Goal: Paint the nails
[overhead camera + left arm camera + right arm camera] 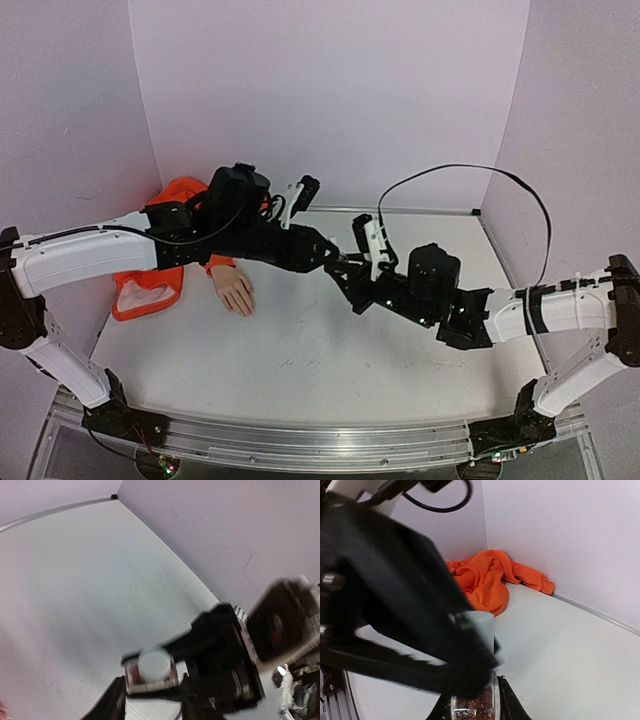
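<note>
The mannequin hand (235,293) lies on the table at the left, its wrist in an orange sleeve (150,290); its nails are too small to make out. The two grippers meet at mid-table, well right of the hand. My right gripper (472,711) is shut on a small glass bottle (472,707) of red glitter polish. My left gripper (152,695) is closed around the bottle's pale cap (152,664), which also shows in the right wrist view (482,625). In the top view the left gripper (338,262) and right gripper (352,282) hide the bottle.
Orange fabric (185,190) is bunched in the back left corner, also in the right wrist view (485,580). Purple walls close the table on the left, back and right. A black cable (470,170) loops above the right arm.
</note>
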Motion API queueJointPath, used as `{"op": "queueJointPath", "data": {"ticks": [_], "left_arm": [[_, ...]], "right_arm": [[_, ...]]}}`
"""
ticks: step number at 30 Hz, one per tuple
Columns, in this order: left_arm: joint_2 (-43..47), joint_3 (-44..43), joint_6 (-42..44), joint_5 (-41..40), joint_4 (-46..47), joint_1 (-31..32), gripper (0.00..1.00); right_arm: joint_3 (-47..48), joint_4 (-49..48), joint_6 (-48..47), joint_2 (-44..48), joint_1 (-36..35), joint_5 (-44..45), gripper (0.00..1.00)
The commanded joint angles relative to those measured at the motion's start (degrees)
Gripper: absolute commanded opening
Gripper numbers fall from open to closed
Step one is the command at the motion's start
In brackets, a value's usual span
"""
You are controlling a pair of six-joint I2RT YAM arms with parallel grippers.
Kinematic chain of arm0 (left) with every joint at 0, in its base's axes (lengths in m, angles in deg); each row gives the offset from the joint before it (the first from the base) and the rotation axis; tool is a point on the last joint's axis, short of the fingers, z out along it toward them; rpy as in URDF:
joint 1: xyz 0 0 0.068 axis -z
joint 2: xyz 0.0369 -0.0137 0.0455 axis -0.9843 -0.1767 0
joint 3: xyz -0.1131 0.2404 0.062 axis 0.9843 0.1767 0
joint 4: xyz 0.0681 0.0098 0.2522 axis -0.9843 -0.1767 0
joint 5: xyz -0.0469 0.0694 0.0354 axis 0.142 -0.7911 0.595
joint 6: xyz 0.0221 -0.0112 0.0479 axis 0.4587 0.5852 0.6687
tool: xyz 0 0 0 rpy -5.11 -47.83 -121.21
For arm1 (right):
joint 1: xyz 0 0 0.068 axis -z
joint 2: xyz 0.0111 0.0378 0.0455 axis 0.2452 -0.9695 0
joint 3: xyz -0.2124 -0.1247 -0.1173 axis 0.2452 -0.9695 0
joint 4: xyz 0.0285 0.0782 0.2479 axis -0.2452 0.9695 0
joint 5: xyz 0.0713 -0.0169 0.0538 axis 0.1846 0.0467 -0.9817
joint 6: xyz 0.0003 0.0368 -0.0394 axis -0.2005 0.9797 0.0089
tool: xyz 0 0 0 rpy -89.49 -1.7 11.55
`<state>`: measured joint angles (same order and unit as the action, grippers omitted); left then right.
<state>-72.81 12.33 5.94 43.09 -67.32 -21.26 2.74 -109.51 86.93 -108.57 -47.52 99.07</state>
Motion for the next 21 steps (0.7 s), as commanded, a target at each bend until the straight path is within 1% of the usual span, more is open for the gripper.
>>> {"op": "queueJointPath", "data": {"ticks": [1, 2, 3, 4, 7, 9, 11, 13, 15, 19, 21], "left_arm": [[7.9, 3.2, 2.9, 5.1, -0.9, -0.1, 0.54], [9.2, 4.1, 3.4, 5.3, -0.4, -0.4, 0.62], [10.5, 5.0, 3.8, 5.7, 0.1, -0.7, 0.67], [12.4, 5.9, 4.2, 6.6, 0.9, -1.1, 0.70], [16.0, 8.8, 5.0, 10.4, 4.2, -1.6, 0.76], [17.2, 9.7, 5.1, 13.2, 5.9, -1.6, 0.77], [17.4, 10.0, 4.9, 16.2, 7.7, -1.5, 0.76], [17.0, 10.1, 4.4, 19.7, 9.7, -1.4, 0.74], [16.1, 9.5, 3.7, 22.8, 11.5, -1.4, 0.70], [13.8, 8.1, 2.9, 24.9, 12.1, -0.9, 0.62], [13.2, 8.0, 2.9, 25.3, 12.2, -0.7, 0.56]], "right_arm": [[-2.2, -8.9, 3.1, 6.4, 7.6, -16.3, 0.02], [-2.4, -9.1, 3.2, 7.0, 8.2, -21.7, 0.00], [-2.4, -9.1, 3.2, 7.3, 8.4, -26.5, 0.00], [-2.3, -9.2, 3.5, 7.6, 8.6, -31.4, 0.00], [-1.4, -9.9, 6.3, 7.9, 8.8, -44.8, 0.00], [-0.3, -11.3, 8.9, 7.3, 8.8, -51.0, 0.00], [0.4, -14.5, 12.2, 6.0, 8.8, -55.7, 0.00], [1.0, -18.0, 15.1, 4.3, 8.8, -58.4, 0.00], [1.9, -19.2, 16.8, 2.7, 8.8, -58.9, 0.00], [3.3, -22.1, 20.1, -1.4, 8.8, -59.1, 0.00], [3.3, -24.6, 22.1, -2.8, 8.8, -59.5, 0.00]]}}
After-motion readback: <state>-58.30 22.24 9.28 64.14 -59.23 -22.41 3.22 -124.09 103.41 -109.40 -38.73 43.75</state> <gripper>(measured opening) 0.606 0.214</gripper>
